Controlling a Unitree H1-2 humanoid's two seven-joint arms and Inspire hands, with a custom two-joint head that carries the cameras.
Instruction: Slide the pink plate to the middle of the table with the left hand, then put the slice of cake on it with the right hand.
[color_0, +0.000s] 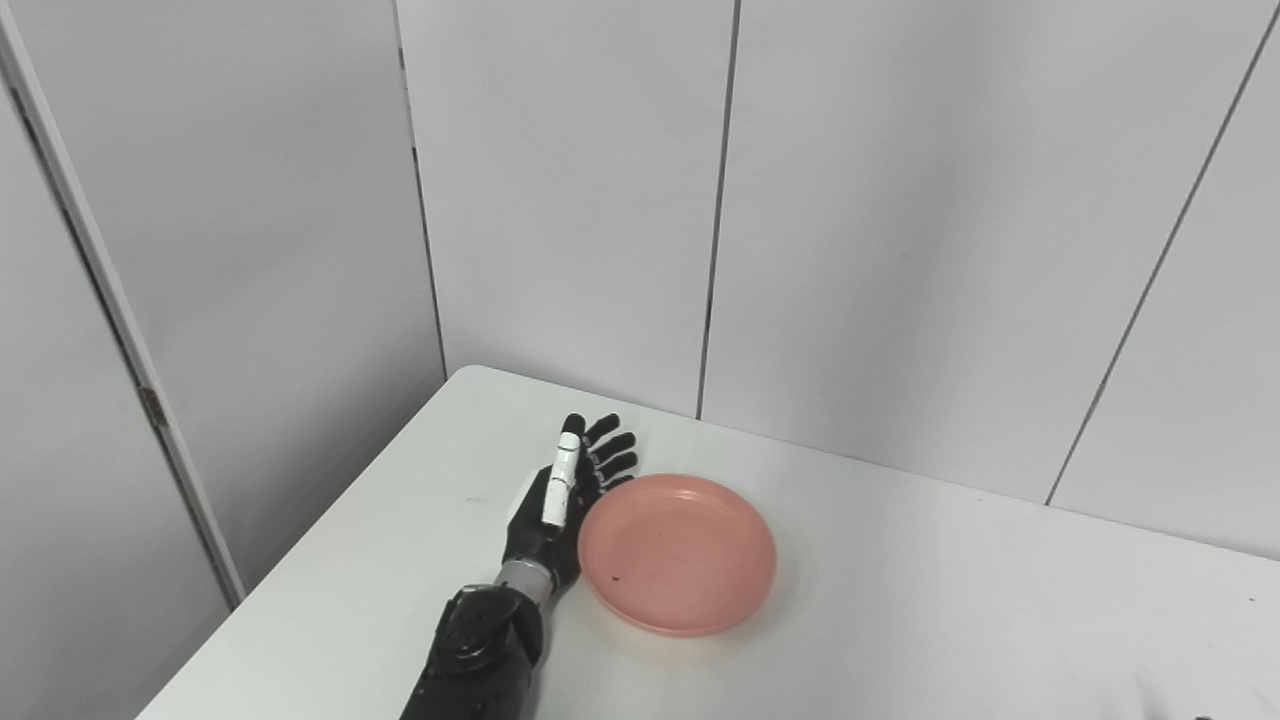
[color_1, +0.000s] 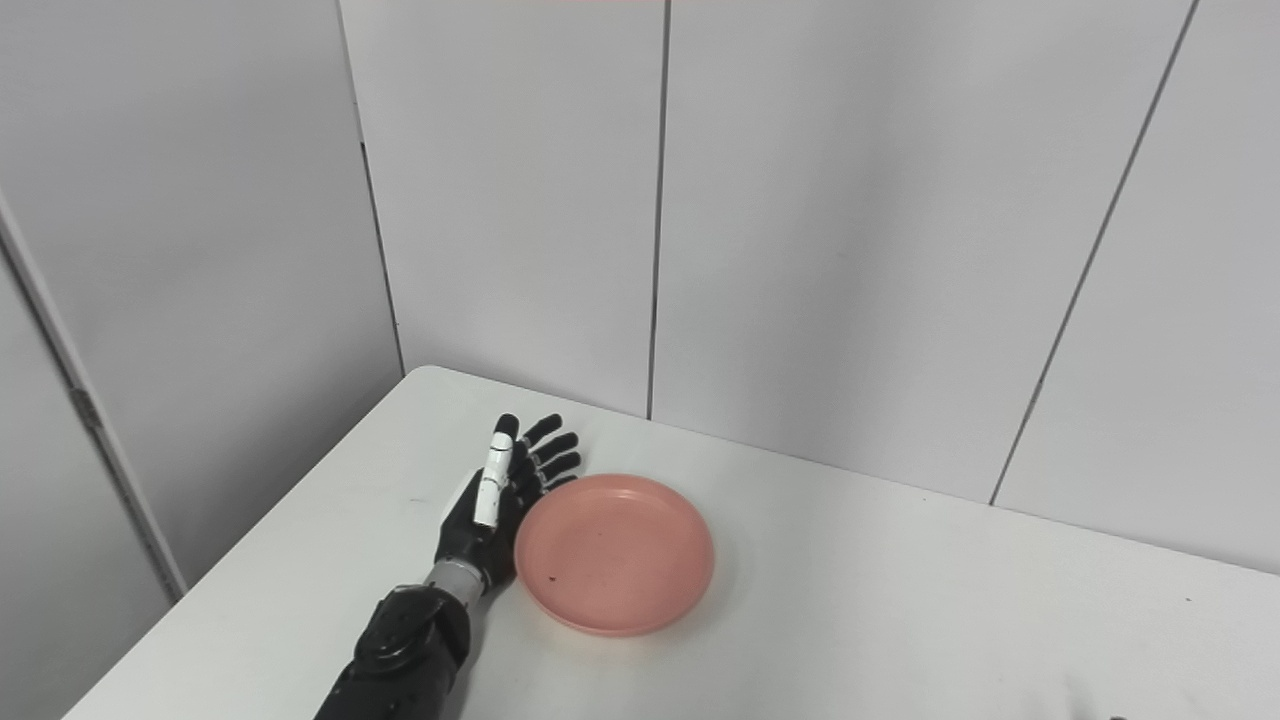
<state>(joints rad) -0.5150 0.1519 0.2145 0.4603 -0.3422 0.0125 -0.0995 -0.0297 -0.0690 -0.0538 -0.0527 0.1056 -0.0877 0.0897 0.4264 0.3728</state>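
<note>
The first step of the task looks to be in hand: the robot's black left hand (color_0: 560, 505), with a white strip along one finger, stands edge-on upon the white table (color_0: 950, 600), its fingers straight, a little fanned and holding nothing, its palm side set against the left rim of the round, shallow pink plastic plate (color_0: 677, 553). Hand and rim appear to touch, though from this angle a thin gap between them cannot be ruled out. The plate lies flat on the left part of the table, near the rear corner, and carries nothing but a small dark speck on its surface. Judging by that position, the slide toward the middle is barely begun or not yet begun; the next move calls for a steady sideways push to the robot's right, the hand kept low against the rim so the plate glides and does not tip or ride over the fingers. The slice of cake appears in neither view, and neither does the right hand, so its state cannot be told. The near edge and right end of the table are cut off by the frame, and only faint dark marks show at the bottom right corner, too small to identify.
</note>
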